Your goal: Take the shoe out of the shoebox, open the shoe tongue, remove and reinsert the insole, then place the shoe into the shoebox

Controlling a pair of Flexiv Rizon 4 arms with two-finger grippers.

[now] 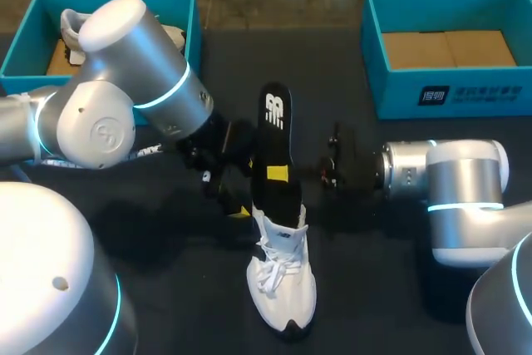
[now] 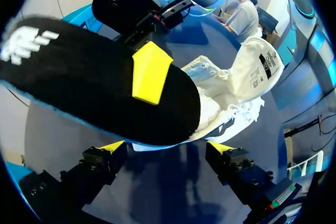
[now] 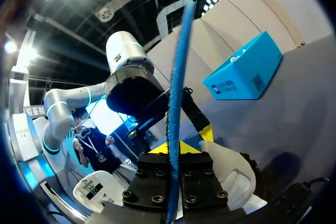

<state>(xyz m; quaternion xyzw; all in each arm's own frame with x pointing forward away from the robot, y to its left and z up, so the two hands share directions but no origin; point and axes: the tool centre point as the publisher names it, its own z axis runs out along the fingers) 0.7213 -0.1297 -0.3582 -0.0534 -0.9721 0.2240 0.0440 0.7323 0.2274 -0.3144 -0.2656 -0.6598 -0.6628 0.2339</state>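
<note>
1. The right pincer (image 3: 177,149) is clamped on the insole (image 1: 274,135). One yellow fingertip (image 2: 151,72) lies flat on its black face, and in the right wrist view the insole runs edge-on between the two fingers.
2. The left pincer (image 2: 167,149) is spread wide and grips nothing. It hangs just beside the mouth of the shoe (image 1: 283,284), with the insole passing above its fingers in its own view.
3. On to the boxes. The teal shoebox (image 1: 23,43) sits at the far left corner of the bench (image 1: 374,288). A second shoe (image 1: 71,27), white, lies inside it, partly hidden behind the left arm.
4. The second teal box (image 1: 449,93) is at the far right, well apart from the action. Only its brown cardboard floor (image 1: 449,47) shows inside.
5. The shoe is a white sneaker with loose white laces and a dark sole edge at the toe. It stands on the bench near the middle, between the two arms.
6. The insole is black on top with a white logo near its free end and a blue edge.
7. The shoe's toe points towards the robot and its mouth points towards the far edge.
8. The insole's lower end sits in that mouth. Its long axis follows the shoe's line, rising away towards the far side.
</note>
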